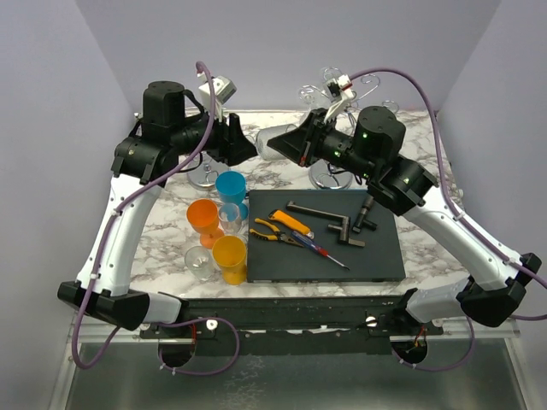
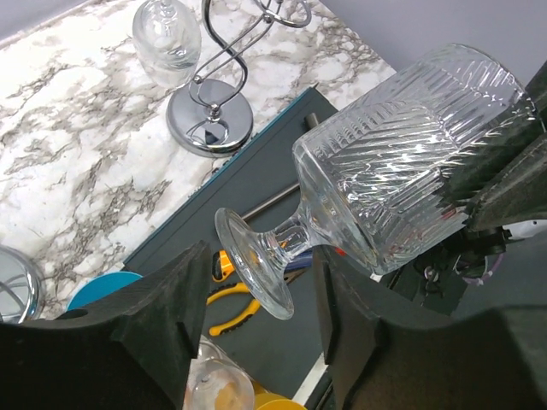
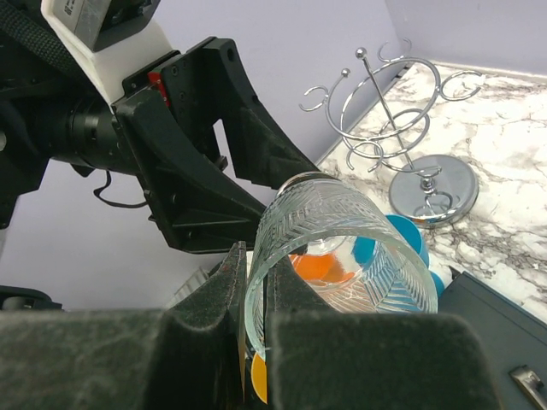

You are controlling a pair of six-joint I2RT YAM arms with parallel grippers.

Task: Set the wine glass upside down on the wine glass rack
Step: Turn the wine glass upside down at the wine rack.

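Pinching the rim of the wine glass (image 3: pixel 342 248) between its padded fingers, the right gripper (image 3: pixel 256 286) is holding it on its side in the air, foot pointing toward the left arm. The left gripper (image 2: pixel 261 269) is standing with jaws apart, one finger on either side of the stem and foot, a thin gap showing on each side. The glass is hanging above the back of the marble table (image 1: pixel 162 248), between two chrome racks. The left-hand rack (image 3: pixel 402 128) is standing near the left arm. The right-hand rack (image 2: pixel 209 120) is standing near the right arm, with another clear glass (image 2: pixel 167 38) showing just beside its wire. Below, a dark mat (image 1: pixel 376 248) is carrying yellow-handled pliers (image 1: pixel 273 229) and other tools. A blue cup (image 1: pixel 230 185), an orange cup (image 1: pixel 203 215) and a yellow cup (image 1: pixel 230 254) are sitting to its left.
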